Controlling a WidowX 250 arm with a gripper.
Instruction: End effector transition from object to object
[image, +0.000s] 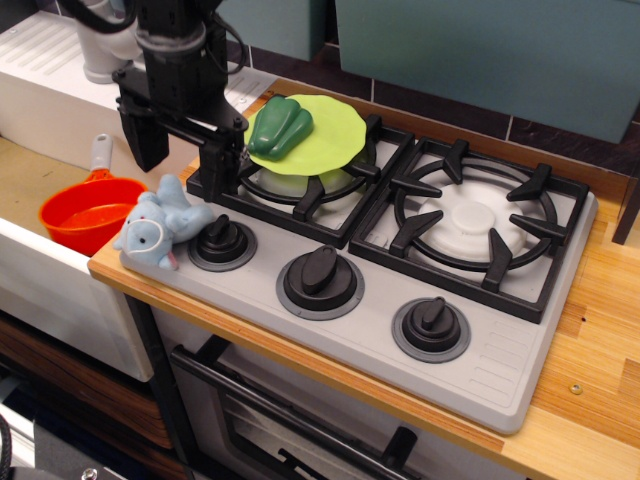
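Even soft lighting, sharp focus, faint shadows

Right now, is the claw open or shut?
Open. The claw has its two black fingers spread wide apart, nothing between them, hovering above the blue plush toy.

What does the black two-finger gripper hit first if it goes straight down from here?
Probably the light blue plush toy: the black two-finger gripper, open, hangs just above it. Depth is unclear, so the right finger may meet the grey stove's front-left corner instead.
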